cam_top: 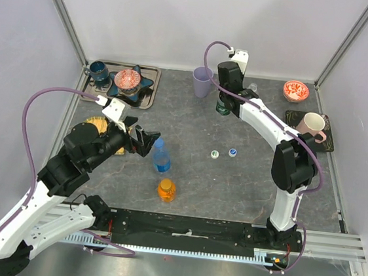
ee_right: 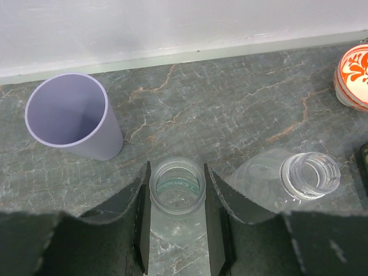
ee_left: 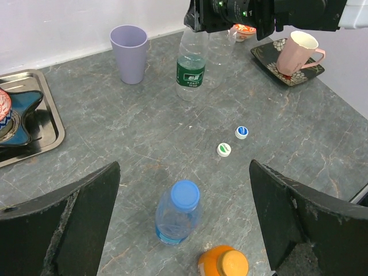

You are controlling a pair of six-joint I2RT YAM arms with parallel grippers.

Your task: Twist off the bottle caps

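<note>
Four bottles stand on the table. The green bottle (ee_left: 191,72) carries a green label with white print too small to read. The right gripper (ee_right: 177,190) clamps its bare, open neck. The clear bottle (ee_right: 299,175), also uncapped, stands just beside it at 3 o'clock. Two loose caps, a white cap (cam_top: 214,154) and a blue cap (cam_top: 232,152), lie at 6 o'clock from that gripper, well apart from it. The left gripper (cam_top: 141,137) is spread wide, holding nothing. The blue bottle (cam_top: 161,157) is at its 4 o'clock, capped. The orange bottle (cam_top: 167,189), capped too, stands at 5 o'clock from the blue one.
</note>
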